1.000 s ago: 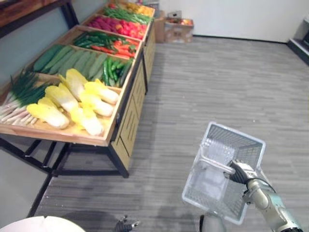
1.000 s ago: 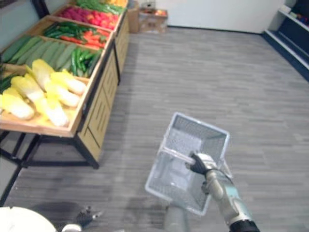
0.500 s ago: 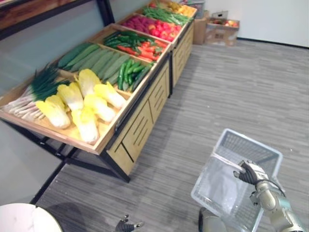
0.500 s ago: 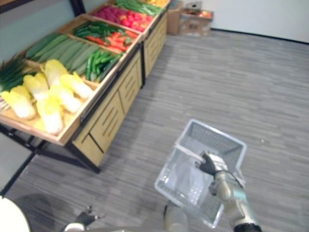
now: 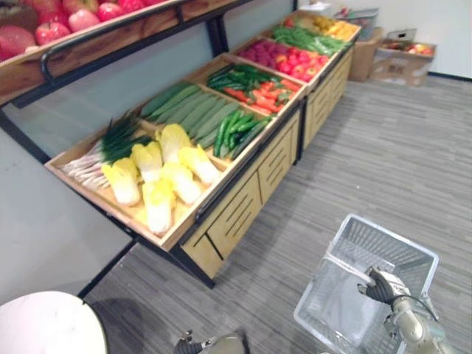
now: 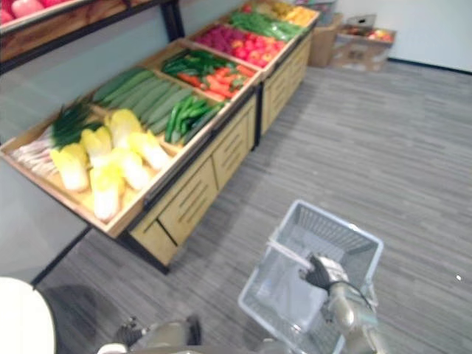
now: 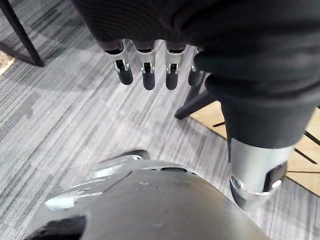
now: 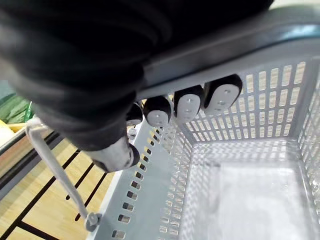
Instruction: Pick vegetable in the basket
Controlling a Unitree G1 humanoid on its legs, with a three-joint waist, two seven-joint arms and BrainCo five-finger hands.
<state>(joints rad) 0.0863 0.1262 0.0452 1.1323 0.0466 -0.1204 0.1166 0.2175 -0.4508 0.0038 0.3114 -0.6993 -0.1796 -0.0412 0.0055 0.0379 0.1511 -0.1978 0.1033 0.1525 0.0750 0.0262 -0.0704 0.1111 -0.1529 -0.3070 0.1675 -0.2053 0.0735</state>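
Head view has swung toward the counter (image 5: 237,214), its napa cabbages (image 5: 159,179) lying ahead-left, nearer the left hand (image 7: 148,71) with fingers slack, while the right hand (image 5: 378,285) stays clenched round the handle of the empty basket (image 5: 398,247)

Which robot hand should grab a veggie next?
Left. The right robot hand is curled round the handle of the grey plastic mesh basket. The left robot hand hangs free, fingers straight, and the wooden vegetable stand is on the robot's left.
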